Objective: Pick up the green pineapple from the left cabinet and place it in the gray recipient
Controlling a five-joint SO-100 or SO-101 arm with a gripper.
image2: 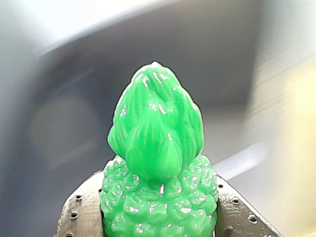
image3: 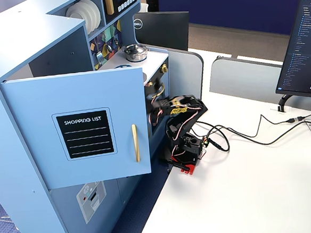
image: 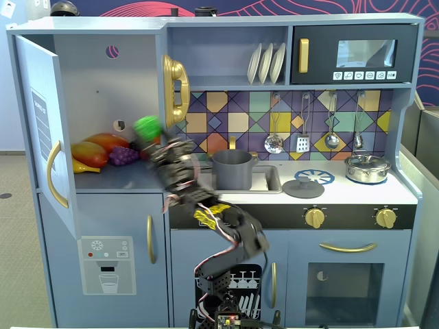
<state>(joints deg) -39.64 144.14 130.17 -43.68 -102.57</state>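
The green pineapple is held in my gripper at the right edge of the left cabinet, lifted above its shelf. In the wrist view the bumpy green pineapple fills the middle, leafy top pointing up, clamped between my two metal fingers; the gripper is shut on it. The dark gray pot stands in the sink to the right of the gripper. In a fixed view from the side the open cabinet door hides the gripper and the pineapple; only the arm shows.
An orange and yellow toy fruit and a purple grape bunch lie on the cabinet shelf. A shiny silver lidded pot and a gray lid sit on the counter. A gold phone handset hangs just above the gripper.
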